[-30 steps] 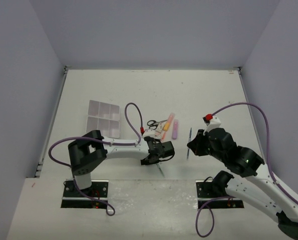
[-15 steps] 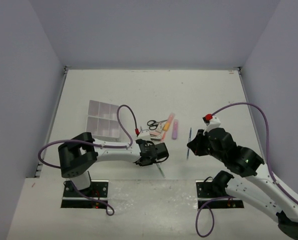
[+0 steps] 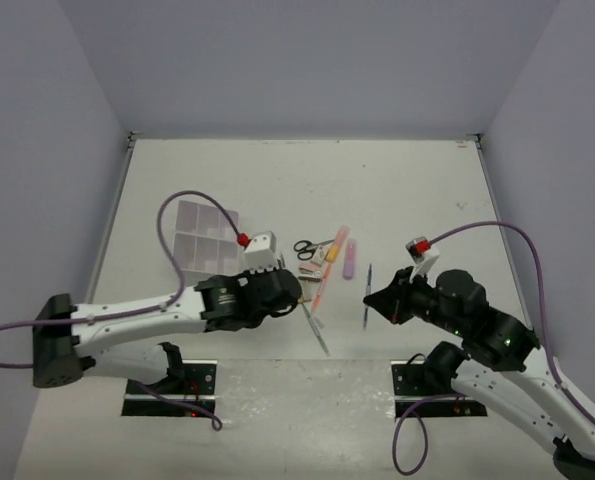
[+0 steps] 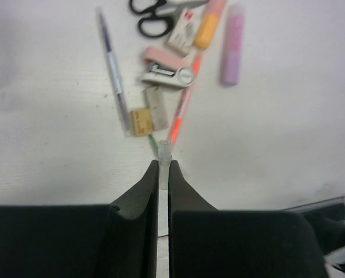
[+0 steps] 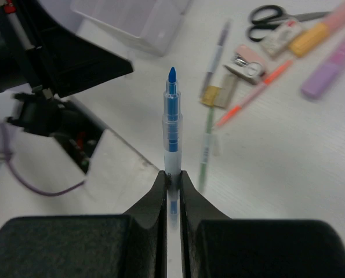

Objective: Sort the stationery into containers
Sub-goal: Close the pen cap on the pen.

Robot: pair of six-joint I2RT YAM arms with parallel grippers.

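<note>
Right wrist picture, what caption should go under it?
Right gripper pinches a blue pen, with scissors and a lilac bar beyond.

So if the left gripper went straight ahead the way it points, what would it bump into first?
Probably the near end of the thin orange pen, just ahead of the left gripper. The tan eraser lies slightly left. Depth is unclear.
</note>
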